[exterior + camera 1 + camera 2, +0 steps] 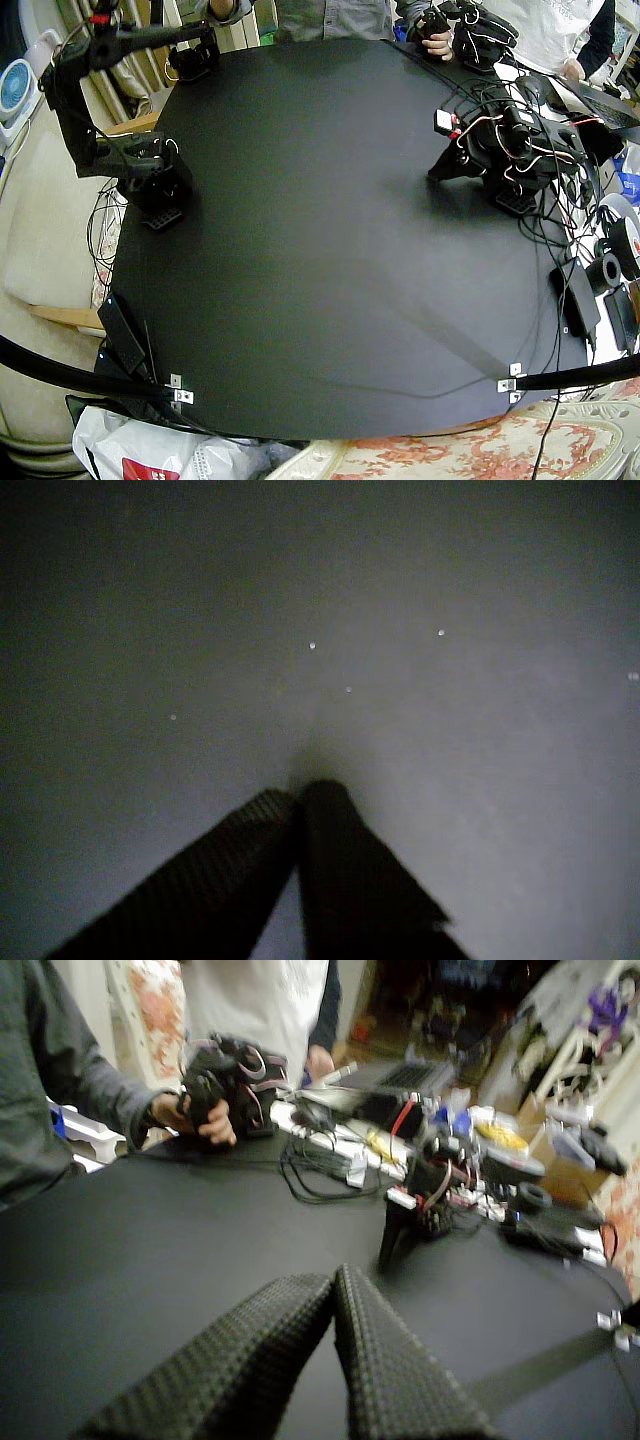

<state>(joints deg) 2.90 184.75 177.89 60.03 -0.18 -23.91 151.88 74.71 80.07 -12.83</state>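
A black tabletop (320, 280) filled the scene, bare across its middle, with clutter only past its edges.

The left gripper (440, 168) had its jaws closed with nothing between them. In a wrist view its two dark fingers (340, 860) met at the tips, pointed down at the black surface with a shadow just ahead of them. Whether the tips touched the tabletop could not be told. A few pale specks (312, 645) lay on the surface beyond them. The left arm (510, 150) sat folded low by the tabletop's right edge, wrapped in red and white wires.

The right gripper (195, 55) was likewise closed and empty. In a wrist view its ribbed fingers (390, 1370) met only at the tips and aimed level across the table towards the left arm. It hung in the air above the far left corner of the tabletop, well clear of the surface, and the right arm (70, 90) rose from its base (155, 175) at the left edge.

Past the right edge lay a tangle of cables (560, 215) and a black power brick (578, 295). A laptop (400, 1075) stood beyond the far edge, where a person's hand (215, 1120) and grey sleeve (60, 1080) showed. A white plastic bag (130, 450) sat below the near left corner.
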